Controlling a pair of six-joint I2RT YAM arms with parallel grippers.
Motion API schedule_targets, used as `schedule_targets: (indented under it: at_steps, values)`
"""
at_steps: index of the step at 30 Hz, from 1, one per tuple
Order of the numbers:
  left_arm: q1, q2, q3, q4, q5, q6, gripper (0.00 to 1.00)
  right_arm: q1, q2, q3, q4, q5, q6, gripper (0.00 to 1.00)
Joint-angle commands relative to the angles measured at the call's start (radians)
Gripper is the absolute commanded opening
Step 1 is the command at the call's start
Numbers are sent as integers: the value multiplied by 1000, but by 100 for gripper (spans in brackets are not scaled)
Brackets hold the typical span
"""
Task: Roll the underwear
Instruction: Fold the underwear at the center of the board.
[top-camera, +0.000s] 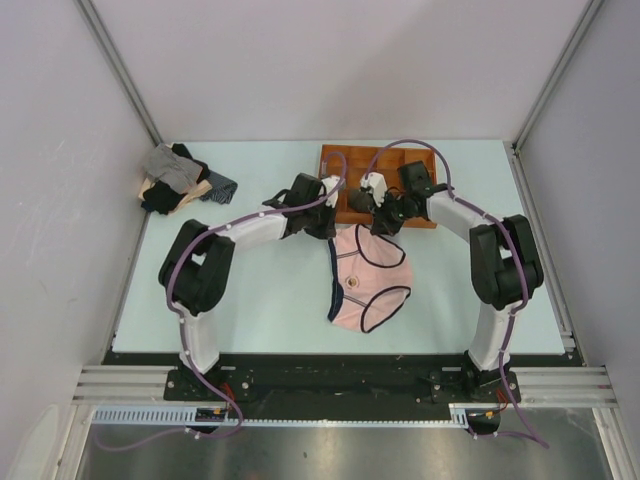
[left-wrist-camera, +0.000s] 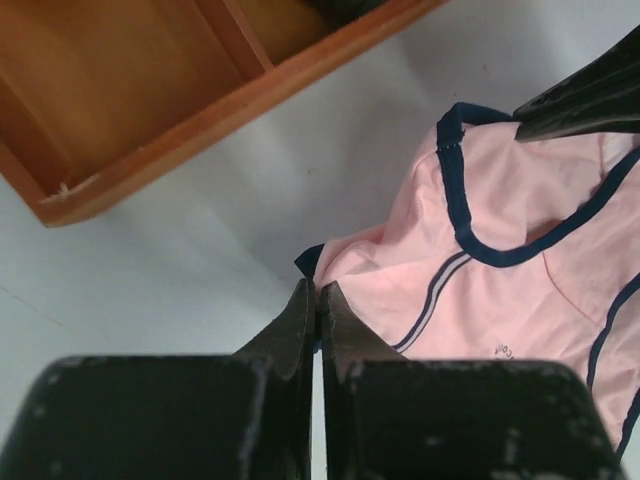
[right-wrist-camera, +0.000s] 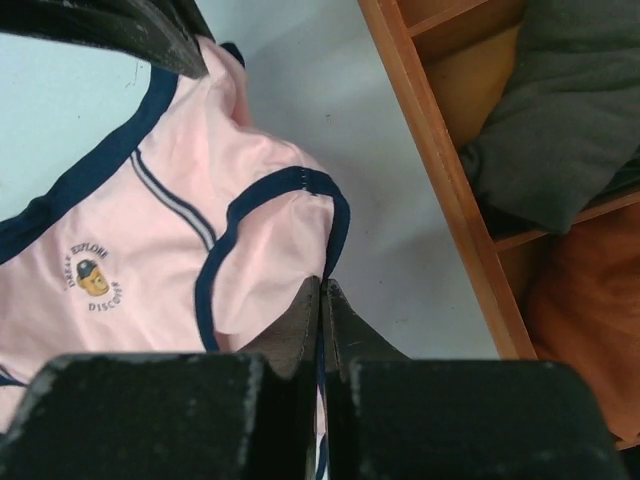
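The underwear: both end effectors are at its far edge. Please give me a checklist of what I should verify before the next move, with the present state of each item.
1. Left end effector shut on a corner of the underwear: ok.
2. Right end effector shut on the navy edging: ok.
3. Fabric smooth between the two grips: not ok, it bunches there.
4. Wooden tray apart from the fabric: ok, bare table shows between them.
5. Held edge lifted off the table: cannot tell.
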Motion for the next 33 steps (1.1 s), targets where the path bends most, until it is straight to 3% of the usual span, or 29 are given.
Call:
schedule_targets:
  at_steps: [1,9,20,33]
  values:
    - [-1,-103,28,67,-53,90,2,-19,-68,31,29,-71,-13,0]
    - [-10,-207,-56,116,-73,166,2,-53,-145,17,24,-169,-27,0]
    - [-168,-411,-314,202,-291,228,1,-48,-347,-204,-40,-263,-137,0]
    - [-328,-587,-494,146,-386,238,0,38,-466,-371,-183,-266,-312,0]
